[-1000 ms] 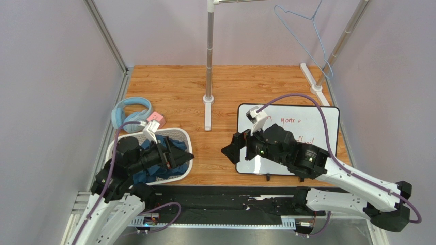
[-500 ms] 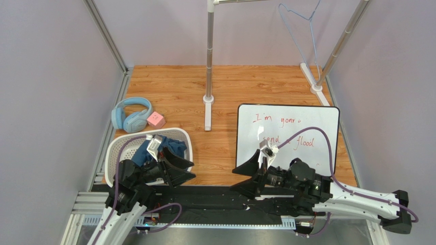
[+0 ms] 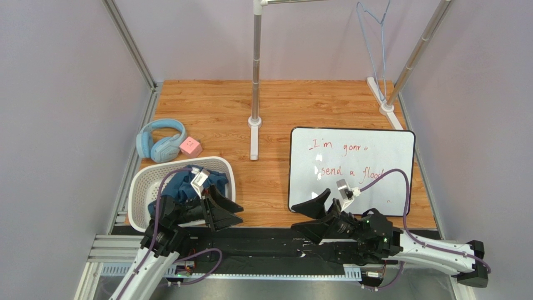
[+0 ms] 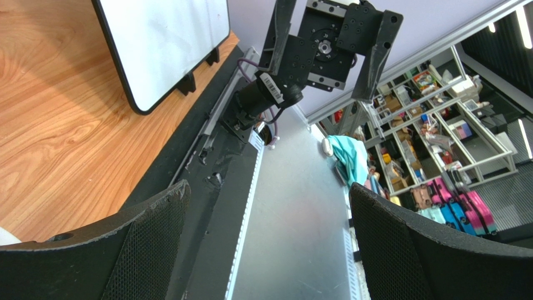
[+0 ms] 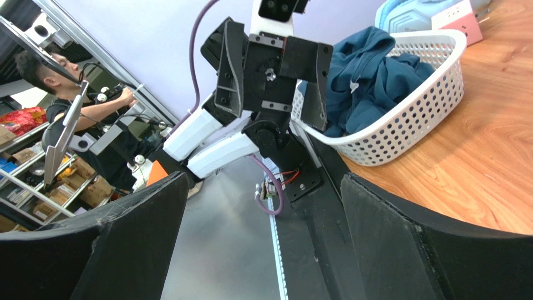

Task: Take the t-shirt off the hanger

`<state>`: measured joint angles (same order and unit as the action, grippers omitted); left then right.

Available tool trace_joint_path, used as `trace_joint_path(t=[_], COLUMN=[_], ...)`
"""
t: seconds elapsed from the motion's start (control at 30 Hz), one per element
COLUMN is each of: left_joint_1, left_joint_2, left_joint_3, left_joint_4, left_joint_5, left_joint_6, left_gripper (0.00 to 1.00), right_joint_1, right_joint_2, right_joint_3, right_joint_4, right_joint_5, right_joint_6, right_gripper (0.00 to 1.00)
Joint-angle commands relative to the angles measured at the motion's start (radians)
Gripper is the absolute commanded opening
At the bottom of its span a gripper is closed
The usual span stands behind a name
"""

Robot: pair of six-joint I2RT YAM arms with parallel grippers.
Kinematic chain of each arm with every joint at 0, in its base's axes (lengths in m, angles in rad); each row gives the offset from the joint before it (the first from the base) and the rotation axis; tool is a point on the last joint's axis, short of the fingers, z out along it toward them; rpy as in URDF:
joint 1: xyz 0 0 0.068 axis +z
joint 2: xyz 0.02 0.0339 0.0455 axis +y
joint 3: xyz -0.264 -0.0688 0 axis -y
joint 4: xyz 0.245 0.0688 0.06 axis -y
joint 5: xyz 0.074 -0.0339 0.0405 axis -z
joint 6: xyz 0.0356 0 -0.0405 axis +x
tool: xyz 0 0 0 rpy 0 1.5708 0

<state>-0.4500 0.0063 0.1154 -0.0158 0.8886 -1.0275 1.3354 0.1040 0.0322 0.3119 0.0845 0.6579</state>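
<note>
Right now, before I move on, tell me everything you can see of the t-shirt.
The t-shirt is dark teal-blue soft cloth, bunched into a loose heap whose folds rise above the rim of the white perforated laundry basket holding it, near left of the scene. A small white label shows among the folds. It is off the light-blue wire hanger, which hangs bare at far right. The open left tool sits just beside it, gripping nothing.

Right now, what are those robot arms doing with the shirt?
Nothing is being held. The t-shirt lies bunched in the white basket, off the hanger, which hangs bare at the back right. The left gripper and right gripper are both open and empty, low at the front.
</note>
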Motion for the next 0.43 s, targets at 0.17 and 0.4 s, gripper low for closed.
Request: trace_joint_path(t=[0.17,0.4], left_joint_1=[-0.003,-0.004], left_joint_2=[-0.137,-0.135], left_joint_3=[-0.105,-0.148], left_joint_4=[0.135,0.145], left_joint_5=[0.036,0.044], left_joint_6=[-0.048,-0.042], left_gripper=[0.99,0.99], right_joint_1=[0.015,0.016], right_joint_2=[0.039,0.065], right_joint_3=[-0.132,-0.133], right_joint_4=[-0.002,0.001], right_joint_5=[0.139,0.166], right_joint_6=[-0.009,0.005], right_gripper=[1.0,1.0])
